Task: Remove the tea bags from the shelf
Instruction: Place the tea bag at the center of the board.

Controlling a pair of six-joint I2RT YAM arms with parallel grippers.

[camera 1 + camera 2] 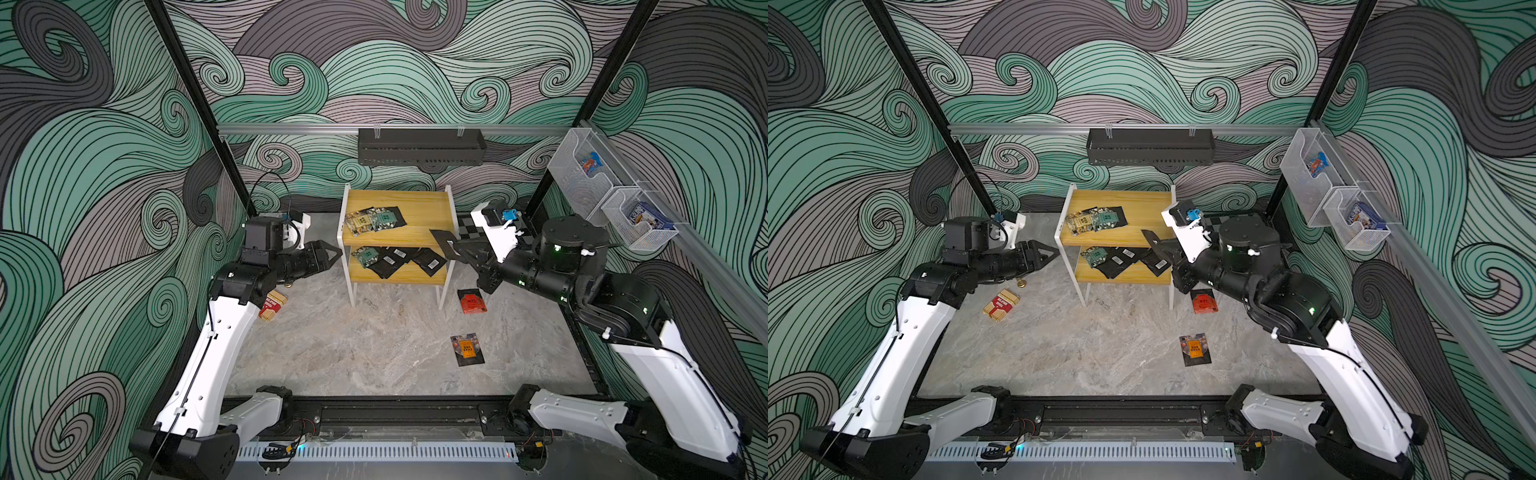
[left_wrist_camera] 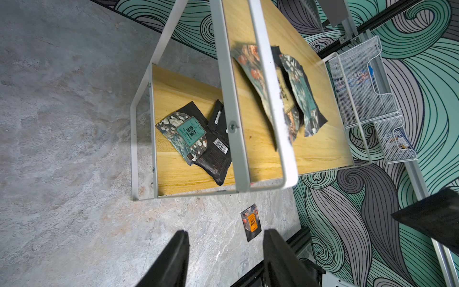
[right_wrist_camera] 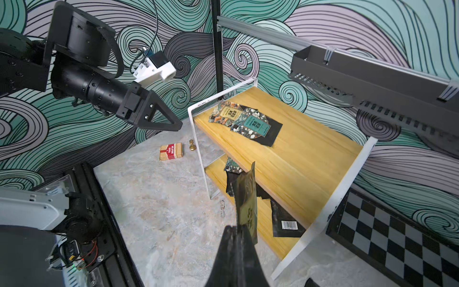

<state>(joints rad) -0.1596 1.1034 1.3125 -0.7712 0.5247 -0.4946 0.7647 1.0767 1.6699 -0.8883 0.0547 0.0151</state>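
Note:
The shelf (image 1: 428, 208) stands at the back middle of the table, yellow boards on a white frame. Two tea bags (image 1: 374, 218) overlap on its upper board, one yellowish and one teal. Several more (image 1: 399, 259), mostly black with one teal, lie on the lower board (image 2: 173, 94). My right gripper (image 3: 237, 227), at the shelf's right end, is shut on one tea bag (image 3: 247, 198), held on edge in the air. My left gripper (image 2: 226, 233) hangs open and empty just off the shelf's left end (image 1: 332, 253). A red tea bag (image 1: 471, 301) and an orange one (image 1: 467, 349) lie on the table.
A red-and-cream striped box (image 1: 272, 305) and a small brass piece (image 3: 191, 145) lie under the left arm. A chessboard (image 3: 397, 236) lies right of the shelf. A black perforated rack (image 1: 422, 145) hangs on the back rail, and white mesh baskets (image 1: 582, 174) on the right rail.

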